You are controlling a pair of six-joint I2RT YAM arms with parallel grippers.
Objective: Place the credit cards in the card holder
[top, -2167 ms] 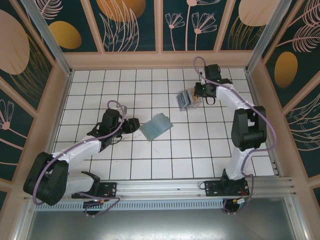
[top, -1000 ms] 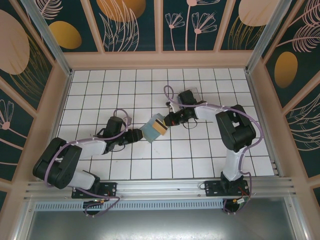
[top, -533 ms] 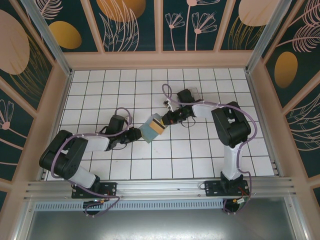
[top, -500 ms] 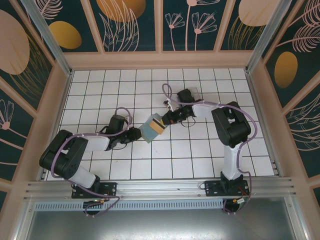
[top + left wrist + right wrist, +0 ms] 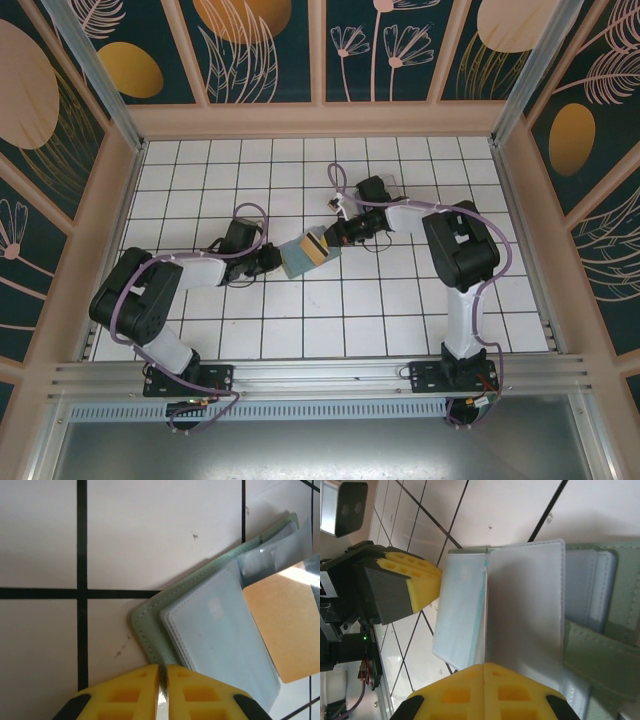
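The sage-green card holder point(image 5: 296, 262) lies open on the white tiles at mid floor, its bluish-grey pockets point(image 5: 220, 640) facing up. My left gripper point(image 5: 272, 260) is shut on its left green edge point(image 5: 150, 630), the yellow fingers point(image 5: 130, 690) pinching the rim. My right gripper point(image 5: 333, 240) is shut on one credit card point(image 5: 525, 610), pale blue on one point(image 5: 460, 615) side and orange on the other, held edge-on over the holder's inside. The card's orange face point(image 5: 282, 625) rests over the holder's right part. In the right wrist view the left gripper's yellow finger point(image 5: 412, 587) sits beyond the card.
Patterned walls with a wooden frame point(image 5: 320, 118) enclose the tiled floor on three sides. An aluminium rail point(image 5: 320, 375) runs along the near edge by the arm bases. Open tiles lie in front of the holder point(image 5: 330, 320) and at the back left point(image 5: 200, 170).
The right gripper carried one card from the back right to the holder. The left gripper came down and closed on the holder's left edge, and the holder shifted slightly.
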